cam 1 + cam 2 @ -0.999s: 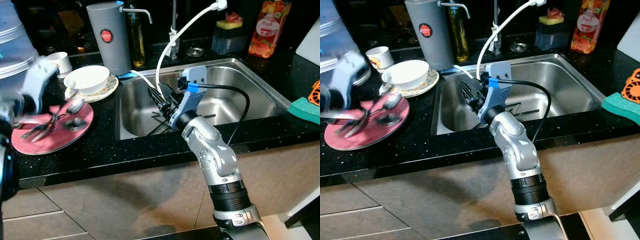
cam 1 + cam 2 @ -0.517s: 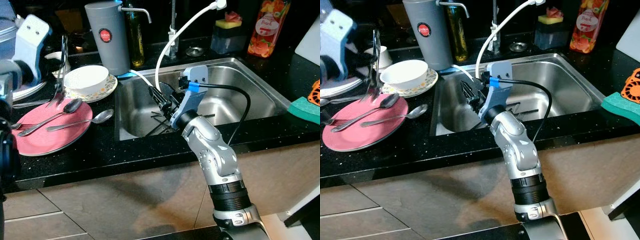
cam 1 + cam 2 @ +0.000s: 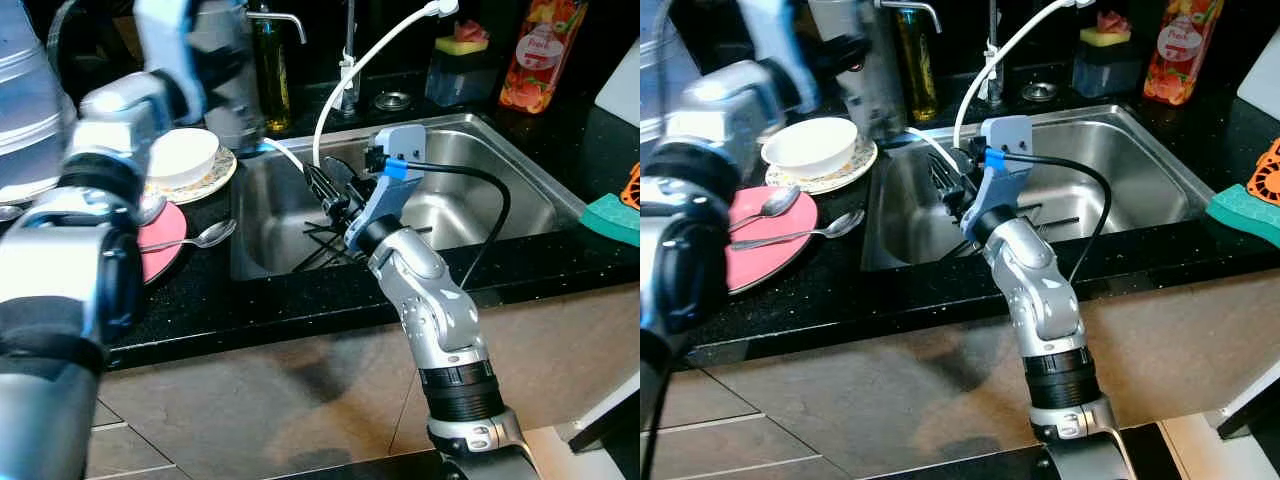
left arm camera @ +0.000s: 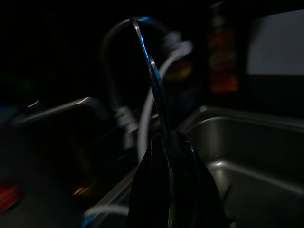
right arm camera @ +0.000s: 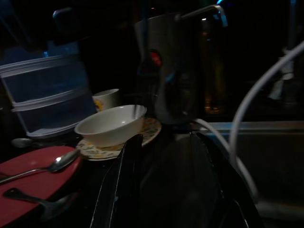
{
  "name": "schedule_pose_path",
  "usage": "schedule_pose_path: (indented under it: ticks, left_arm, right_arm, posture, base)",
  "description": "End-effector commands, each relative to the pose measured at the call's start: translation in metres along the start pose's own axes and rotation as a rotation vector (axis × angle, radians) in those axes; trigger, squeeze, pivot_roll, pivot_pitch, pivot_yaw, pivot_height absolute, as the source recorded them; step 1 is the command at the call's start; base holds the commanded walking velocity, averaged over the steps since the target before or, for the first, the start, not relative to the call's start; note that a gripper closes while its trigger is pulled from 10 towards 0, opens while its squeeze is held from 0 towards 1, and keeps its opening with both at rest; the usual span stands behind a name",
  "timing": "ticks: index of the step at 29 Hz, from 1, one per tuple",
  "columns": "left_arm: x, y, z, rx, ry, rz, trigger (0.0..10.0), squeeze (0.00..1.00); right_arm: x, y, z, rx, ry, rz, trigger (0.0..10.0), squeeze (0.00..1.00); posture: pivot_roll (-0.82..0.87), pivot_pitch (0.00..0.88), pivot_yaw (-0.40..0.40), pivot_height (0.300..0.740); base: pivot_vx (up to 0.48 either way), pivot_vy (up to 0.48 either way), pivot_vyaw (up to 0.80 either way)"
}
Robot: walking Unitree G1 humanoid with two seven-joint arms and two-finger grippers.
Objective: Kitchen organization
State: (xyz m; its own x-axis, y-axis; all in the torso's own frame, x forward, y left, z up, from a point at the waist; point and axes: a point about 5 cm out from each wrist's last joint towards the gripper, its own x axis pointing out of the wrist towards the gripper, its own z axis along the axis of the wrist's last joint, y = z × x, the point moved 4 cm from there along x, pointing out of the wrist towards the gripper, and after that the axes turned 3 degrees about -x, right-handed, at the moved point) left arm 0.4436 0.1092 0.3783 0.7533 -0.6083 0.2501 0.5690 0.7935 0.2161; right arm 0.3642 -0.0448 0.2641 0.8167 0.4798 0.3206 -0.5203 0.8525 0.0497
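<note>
Black worktop [image 3: 300,300] with a steel sink [image 3: 500,190] set in it.

Left arm is seen raised across the left of the head views, blurred. In the left wrist view the left gripper [image 4: 169,142] is seen pressed together on a thin metal cutlery piece [image 4: 151,71], which is held upright between the fingers [image 4: 190,190]; its kind cannot be told. Behind it the sink edge and a white hose [image 3: 350,70] are made out dimly.

Right gripper [image 3: 318,183] is held over the left part of the sink, well above the basin and pointing toward the worktop on the left. Its fingers [image 5: 118,190] are seen spread apart in the right wrist view, with nothing between them.

Left of the sink, a red plate [image 3: 770,250] is noted on the worktop, partly covered by the left arm. Two spoons are laid on it: one spoon [image 3: 805,235] nearer the sink with its bowl over the plate's rim, a second spoon [image 3: 765,205] farther left. Behind the plate, a white bowl [image 3: 810,148] is set on a patterned saucer [image 3: 855,165]. A grey canister [image 3: 875,70] is stood behind the saucer, with an oil bottle [image 3: 920,70] beside it. A clear container [image 3: 25,110] is seen at far left.

At far right, a green sponge [image 3: 612,215] is laid on the worktop.
</note>
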Motion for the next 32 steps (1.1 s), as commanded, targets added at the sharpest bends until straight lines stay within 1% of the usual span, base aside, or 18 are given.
schedule_pose_path:
  ticks: [1, 2, 3, 5, 9, 10, 11, 12, 13, 17, 18, 19, 20, 22, 25, 26, 29, 32]
  left_arm:
    - [0.004, -0.009, -0.033, 0.08, 0.149, 0.026, 10.0, 0.0]
    - [0.004, -0.013, -0.053, 0.127, 0.24, 0.049, 10.0, 0.0]
    - [0.004, -0.013, -0.053, 0.127, 0.24, 0.049, 10.0, 0.0]
    - [0.001, -0.03, -0.093, 0.183, 0.389, 0.024, 10.0, 0.0]
    - [0.001, -0.053, -0.122, 0.201, 0.462, -0.026, 10.0, 0.0]
    - [0.001, -0.056, -0.126, 0.223, 0.467, -0.029, 10.0, 0.18]
    - [0.003, -0.061, -0.128, 0.265, 0.458, -0.034, 10.0, 0.84]
    - [0.003, -0.061, -0.128, 0.265, 0.458, -0.034, 10.0, 0.84]
    - [0.004, -0.063, -0.126, 0.319, 0.438, -0.061, 10.0, 1.0]
    - [0.007, -0.065, -0.117, 0.315, 0.368, -0.08, 10.0, 1.0]
    - [0.01, -0.061, -0.103, 0.301, 0.31, -0.075, 10.0, 1.0]
    - [0.012, -0.054, -0.086, 0.288, 0.249, -0.059, 10.0, 0.18]
    - [0.012, -0.042, -0.065, 0.282, 0.18, -0.036, 10.0, 0.0]
    - [0.01, -0.037, -0.06, 0.298, 0.178, -0.032, 10.0, 0.0]
    - [0.002, -0.023, -0.05, 0.401, 0.203, -0.06, 10.0, 0.0]
    - [-0.02, 0.002, -0.041, 0.472, 0.287, -0.133, 10.0, 0.0]
    - [-0.036, 0.017, -0.035, 0.494, 0.326, -0.169, 10.0, 0.0]
    - [-0.068, 0.044, -0.03, 0.504, 0.406, -0.188, 10.0, 0.0]
  right_arm:
    - [-0.002, 0.0, -0.001, 0.0, 0.008, -0.006, 10.0, 0.0]
    - [-0.003, 0.0, -0.002, -0.001, 0.009, -0.007, 10.0, 0.0]
    - [-0.003, 0.0, -0.002, -0.001, 0.009, -0.007, 10.0, 0.0]
    - [-0.003, 0.0, -0.002, -0.003, 0.01, -0.008, 10.0, 0.0]
    - [-0.004, -0.003, -0.001, -0.011, 0.007, -0.017, 10.0, 0.0]
    - [-0.004, -0.005, 0.001, -0.014, 0.004, -0.024, 10.0, 0.0]
    - [-0.004, -0.008, 0.002, -0.017, -0.001, -0.037, 10.0, 0.0]
    - [-0.004, -0.008, 0.002, -0.017, -0.001, -0.037, 10.0, 0.0]
    - [-0.005, -0.01, 0.003, -0.019, -0.005, -0.052, 10.0, 0.0]
    - [-0.006, -0.013, 0.003, -0.016, -0.011, -0.075, 10.0, 0.0]
    - [-0.007, -0.017, 0.005, -0.011, -0.024, -0.099, 10.0, 0.0]
    - [-0.008, -0.021, 0.007, -0.007, -0.043, -0.124, 10.0, 0.0]
    - [-0.01, -0.026, 0.011, -0.002, -0.067, -0.156, 10.0, 0.0]
    - [-0.01, -0.027, 0.012, -0.001, -0.073, -0.164, 10.0, 0.0]
    - [-0.01, -0.03, 0.014, 0.004, -0.084, -0.182, 10.0, 0.0]
    - [-0.011, -0.032, 0.014, 0.007, -0.085, -0.193, 10.0, 0.0]
    - [-0.011, -0.033, 0.013, 0.01, -0.083, -0.198, 10.0, 0.0]
    - [-0.011, -0.032, 0.01, 0.016, -0.078, -0.205, 10.0, 0.0]
  posture:
    - [-0.02, 0.0, 0.129, 0.74]
    - [-0.03, 0.0, 0.13, 0.74]
    - [-0.03, 0.0, 0.13, 0.74]
    - [-0.04, 0.0, 0.127, 0.74]
    - [-0.05, 0.0, 0.123, 0.74]
    - [-0.05, 0.0, 0.123, 0.74]
    - [-0.05, 0.0, 0.123, 0.74]
    - [-0.05, 0.0, 0.123, 0.74]
    - [-0.06, 0.0, 0.124, 0.74]
    - [-0.06, 0.0, 0.124, 0.74]
    - [-0.06, 0.0, 0.124, 0.74]
    - [-0.05, 0.0, 0.121, 0.74]
    - [-0.04, 0.0, 0.122, 0.74]
    - [-0.04, 0.0, 0.124, 0.74]
    - [-0.04, 0.0, 0.127, 0.74]
    - [-0.02, 0.0, 0.132, 0.74]
    - [-0.01, 0.0, 0.134, 0.74]
    - [0.01, 0.0, 0.139, 0.74]
  base:
    - [0.0, 0.0, 0.0]
    - [0.0, 0.0, 0.0]
    - [0.0, 0.0, 0.0]
    - [0.0, 0.0, 0.0]
    - [0.0, 0.0, 0.0]
    - [0.0, 0.0, 0.0]
    - [0.0, 0.0, 0.0]
    - [0.0, 0.0, 0.0]
    - [0.0, 0.0, 0.0]
    - [0.0, 0.0, 0.0]
    - [0.0, 0.0, 0.0]
    - [0.0, 0.0, 0.0]
    - [0.0, 0.0, 0.0]
    - [0.0, 0.0, 0.0]
    - [0.0, 0.0, 0.0]
    - [0.0, 0.0, 0.0]
    - [0.0, 0.0, 0.0]
    - [0.0, 0.0, 0.0]
